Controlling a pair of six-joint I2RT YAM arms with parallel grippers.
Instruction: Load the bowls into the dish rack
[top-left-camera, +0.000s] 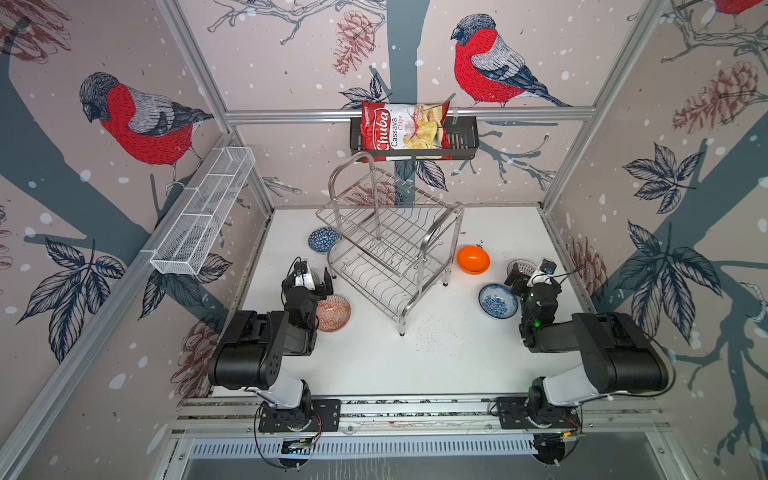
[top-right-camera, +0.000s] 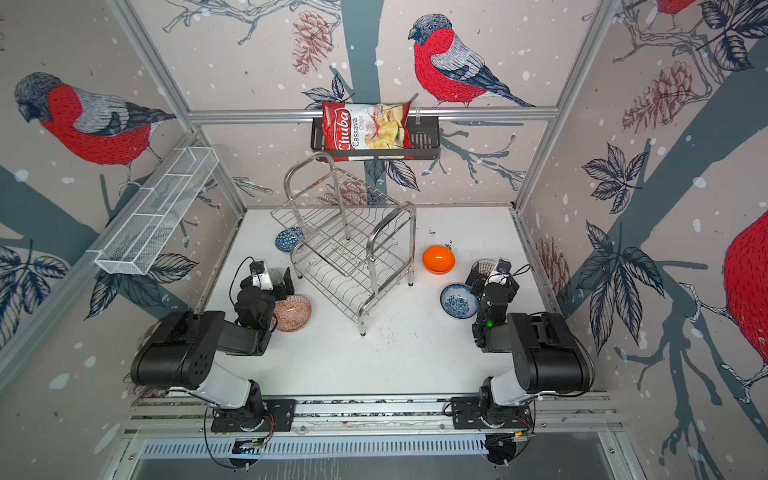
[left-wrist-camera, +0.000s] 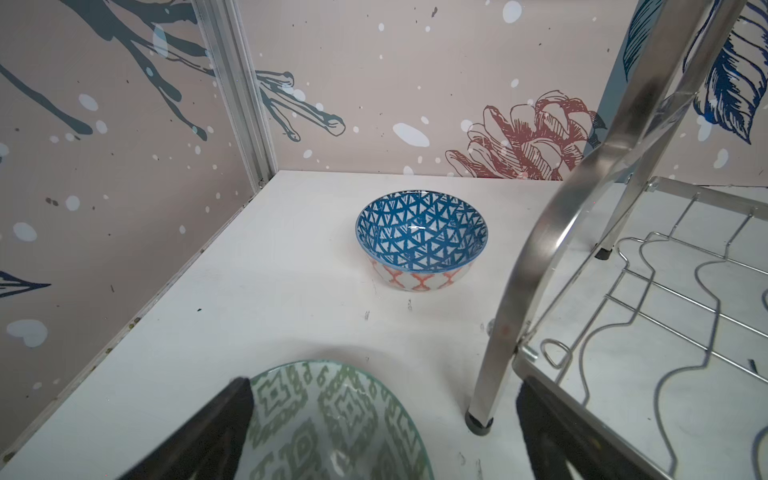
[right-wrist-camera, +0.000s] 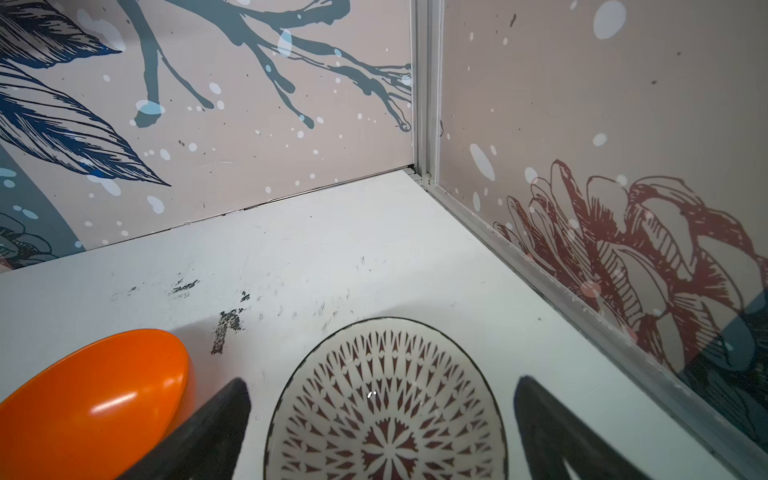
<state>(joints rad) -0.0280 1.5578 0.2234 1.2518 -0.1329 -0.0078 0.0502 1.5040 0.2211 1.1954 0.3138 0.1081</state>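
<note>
Left claw (left-wrist-camera: 384, 384) and right claw (right-wrist-camera: 382, 381) gaped wide, empty, over green bowl (left-wrist-camera: 332, 419) and red-starred bowl (right-wrist-camera: 386, 415); an off-centre pinch on slick rims might skid them across the counter (right-wrist-camera: 332, 249).

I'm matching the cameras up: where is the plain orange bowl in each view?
Both top views: orange bowl just right of the dish rack.
Left wrist: not in it.
Right wrist: partly cropped, beside the starburst bowl.
Shared landmark: that starburst bowl, right of the orange one in both top views.
</note>
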